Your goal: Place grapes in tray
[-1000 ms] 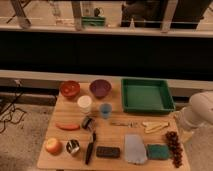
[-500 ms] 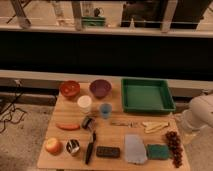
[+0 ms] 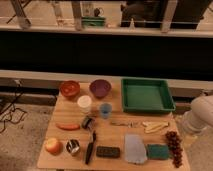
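My gripper is in view, at the lower end of the white arm [image 3: 200,117] at the right edge, jaws apart; the grapes [image 3: 174,146] lie just left of that arm at the counter's [image 3: 112,135] front right corner, long axis front-to-back; the tray [image 3: 148,109] sits behind them.

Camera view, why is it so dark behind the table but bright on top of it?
Camera view: the table is evenly lit, so the green tray and dark grapes keep their colours; the strip behind is unlit, almost black; shadows are faint and soft; no glare; the white arm at the right edge is bright, the gripper in frame.
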Controlling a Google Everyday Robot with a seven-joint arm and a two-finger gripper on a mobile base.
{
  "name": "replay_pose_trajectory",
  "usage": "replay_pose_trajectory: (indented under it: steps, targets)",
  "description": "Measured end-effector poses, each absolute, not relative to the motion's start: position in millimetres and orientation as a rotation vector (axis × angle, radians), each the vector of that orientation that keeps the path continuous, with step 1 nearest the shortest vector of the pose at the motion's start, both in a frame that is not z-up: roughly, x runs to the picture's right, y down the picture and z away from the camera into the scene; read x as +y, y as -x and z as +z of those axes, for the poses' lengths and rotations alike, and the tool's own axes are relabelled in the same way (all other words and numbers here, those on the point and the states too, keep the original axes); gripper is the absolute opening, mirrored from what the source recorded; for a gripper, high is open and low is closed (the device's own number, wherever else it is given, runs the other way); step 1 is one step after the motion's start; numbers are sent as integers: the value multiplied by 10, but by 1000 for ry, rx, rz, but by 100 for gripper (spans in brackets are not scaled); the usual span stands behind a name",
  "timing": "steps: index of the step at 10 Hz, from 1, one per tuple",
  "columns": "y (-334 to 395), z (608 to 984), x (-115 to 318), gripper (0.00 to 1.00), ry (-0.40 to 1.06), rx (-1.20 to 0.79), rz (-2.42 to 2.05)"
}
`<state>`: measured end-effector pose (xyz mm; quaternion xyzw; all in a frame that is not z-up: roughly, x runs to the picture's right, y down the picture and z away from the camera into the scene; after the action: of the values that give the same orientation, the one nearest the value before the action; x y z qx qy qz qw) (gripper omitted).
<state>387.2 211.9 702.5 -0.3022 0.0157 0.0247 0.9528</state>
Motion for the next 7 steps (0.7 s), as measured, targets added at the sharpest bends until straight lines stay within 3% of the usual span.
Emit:
replay_pose_trajectory:
  steps: [7]
  targets:
    - [-3903, 7003, 2309, 80, 639, 21, 54]
